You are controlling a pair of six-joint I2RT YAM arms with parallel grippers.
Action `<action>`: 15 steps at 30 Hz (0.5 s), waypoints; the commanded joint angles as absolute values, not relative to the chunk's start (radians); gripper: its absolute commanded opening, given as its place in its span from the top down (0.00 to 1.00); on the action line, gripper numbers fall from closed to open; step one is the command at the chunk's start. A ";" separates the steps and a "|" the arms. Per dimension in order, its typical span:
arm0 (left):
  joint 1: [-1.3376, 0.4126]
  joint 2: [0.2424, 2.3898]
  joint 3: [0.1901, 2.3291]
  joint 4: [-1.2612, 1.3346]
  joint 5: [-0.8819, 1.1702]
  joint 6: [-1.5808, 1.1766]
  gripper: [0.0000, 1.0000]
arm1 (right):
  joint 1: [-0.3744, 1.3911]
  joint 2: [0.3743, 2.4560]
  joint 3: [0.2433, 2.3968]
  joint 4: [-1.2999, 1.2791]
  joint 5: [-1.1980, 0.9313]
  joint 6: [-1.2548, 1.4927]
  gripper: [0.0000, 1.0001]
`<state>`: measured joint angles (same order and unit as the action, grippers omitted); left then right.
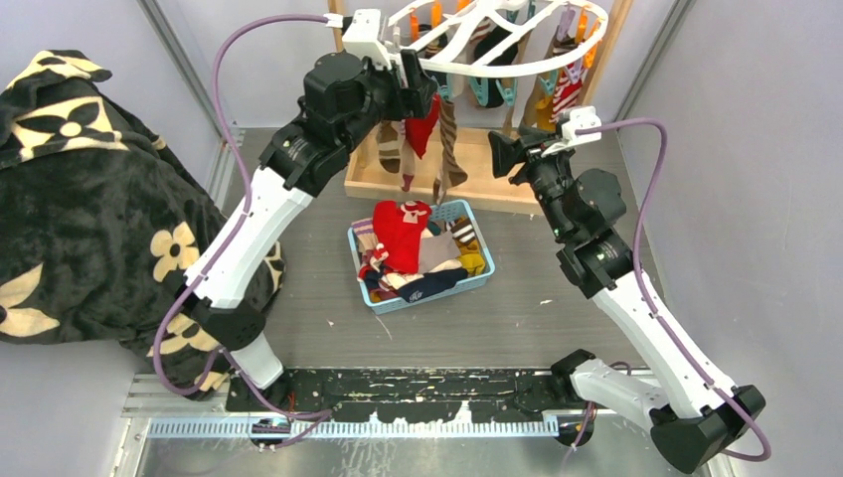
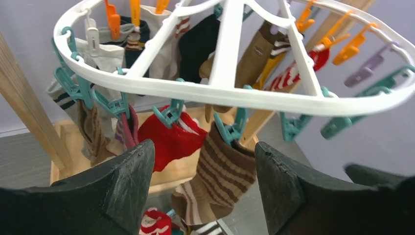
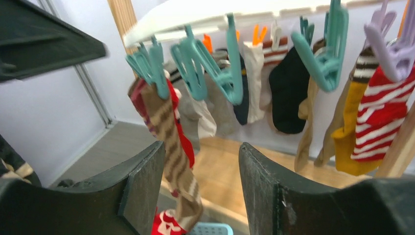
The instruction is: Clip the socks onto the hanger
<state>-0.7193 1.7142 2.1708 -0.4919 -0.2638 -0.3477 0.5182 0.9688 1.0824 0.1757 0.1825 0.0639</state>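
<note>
The white oval hanger (image 1: 502,40) hangs at the back with teal and orange clips; it also shows in the left wrist view (image 2: 220,90) and the right wrist view (image 3: 195,17). Several socks hang clipped on it, among them a brown-and-tan striped sock (image 2: 230,166) and a red sock (image 2: 169,139). My left gripper (image 1: 422,97) is open and empty just in front of these two, below the ring (image 2: 203,152). My right gripper (image 1: 499,154) is open and empty, facing the hanging socks from the right (image 3: 201,147). More loose socks (image 1: 403,234) lie in the blue basket (image 1: 485,270).
The wooden stand's base (image 1: 398,184) sits behind the basket, with its posts rising to the hanger. A black floral blanket (image 1: 80,219) fills the left side. Grey walls close in on both sides. A yellow sock (image 3: 350,127) and a red-and-white striped sock (image 3: 384,117) hang at the right.
</note>
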 commanded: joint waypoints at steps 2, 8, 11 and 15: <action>-0.716 1.622 2.127 -0.525 -0.106 -0.308 0.25 | 0.436 1.000 1.125 0.087 -0.041 0.190 0.37; -0.716 1.636 2.131 -0.634 0.027 -0.315 0.29 | 0.405 1.040 1.041 0.272 -0.100 0.224 0.40; -0.718 1.642 2.127 -0.667 0.086 -0.315 0.30 | 0.405 1.013 0.936 0.362 -0.052 0.247 0.40; -0.729 1.646 2.111 -0.639 0.088 -0.319 0.32 | 0.405 0.941 0.804 0.386 0.057 0.280 0.35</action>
<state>-0.7197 1.6489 2.1159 -0.6563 0.0261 -0.3286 0.4084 1.0218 0.8856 0.2703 -0.0257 0.2352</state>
